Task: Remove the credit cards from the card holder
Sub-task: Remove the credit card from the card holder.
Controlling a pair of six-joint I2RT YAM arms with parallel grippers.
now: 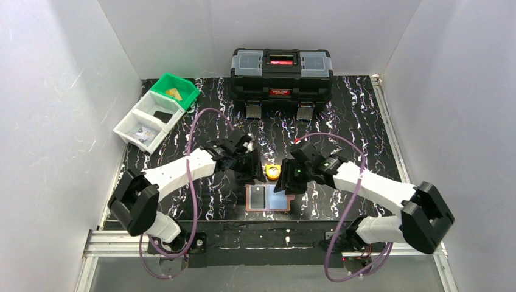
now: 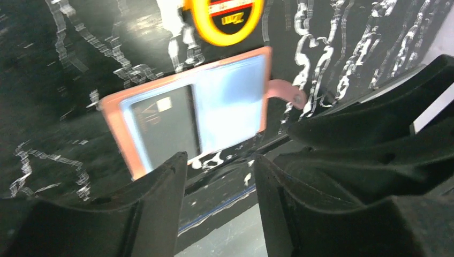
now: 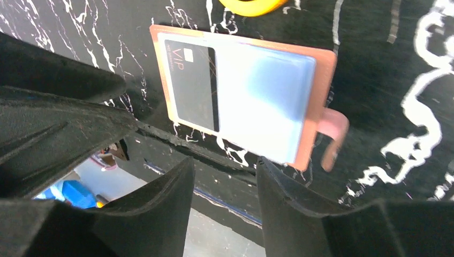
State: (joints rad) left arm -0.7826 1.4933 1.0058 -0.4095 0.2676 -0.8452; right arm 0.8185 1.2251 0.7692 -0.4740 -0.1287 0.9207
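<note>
The card holder (image 1: 268, 199) lies open and flat near the table's front edge, tan-brown with pale blue clear sleeves (image 3: 267, 101) and a snap tab (image 2: 286, 92) on its right. A black credit card (image 3: 190, 85) marked VIP sits in its left sleeve (image 2: 165, 123); the right sleeve looks empty. My left gripper (image 1: 251, 172) hovers over the holder's far left side, open with nothing between its fingers (image 2: 220, 160). My right gripper (image 1: 286, 182) hangs at the holder's right side, also open and empty (image 3: 226, 163).
A round yellow tape measure (image 1: 273, 172) lies just behind the holder, between the grippers. A large black toolbox (image 1: 281, 74) stands at the back. A green bin (image 1: 175, 91) and two white bins (image 1: 149, 120) at the back left hold cards. The table's front edge is just below the holder.
</note>
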